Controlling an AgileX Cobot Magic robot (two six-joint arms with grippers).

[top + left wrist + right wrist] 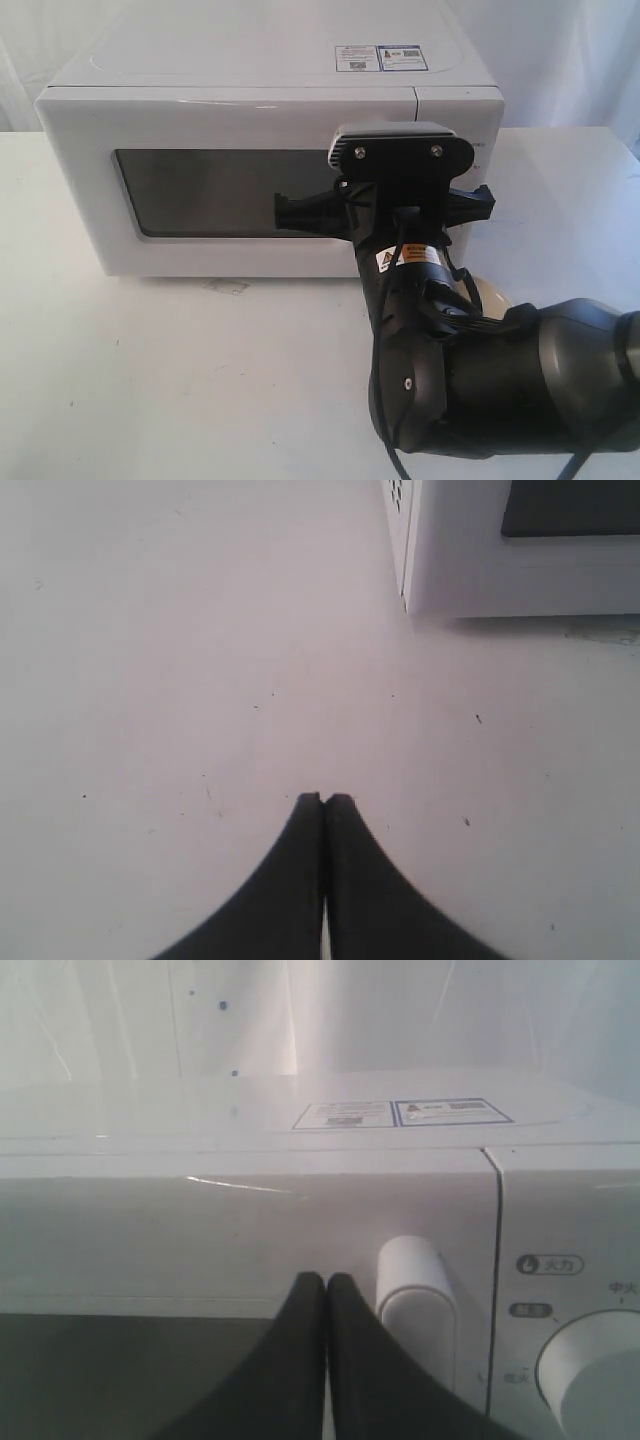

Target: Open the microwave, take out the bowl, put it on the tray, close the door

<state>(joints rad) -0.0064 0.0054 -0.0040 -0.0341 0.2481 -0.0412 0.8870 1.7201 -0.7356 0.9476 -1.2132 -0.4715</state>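
**Exterior view.** The microwave sits on the white table. Its long axis runs from left to right, and its front faces the camera. The door is closed, flush with the body, and its dark window stretches sideways. Two stickers lie on the top near the right front; their print is too small to read. The right arm stands before the door's right end and hides its own fingers. A warning label on the arm cannot be read. A cream rounded shape peeks out beside the arm, but what it is cannot be told.

**Left wrist view.** The left gripper has its fingertips pressed together, holding nothing, above bare table. A lower front corner of the microwave lies well apart from it.

**Right wrist view.** The right gripper is likewise closed and empty. It sits close before the door, just beside the rounded top of the upright handle. On the control panel an oval badge reads 火力, and 中火 is printed above the knob. No brand name shows.
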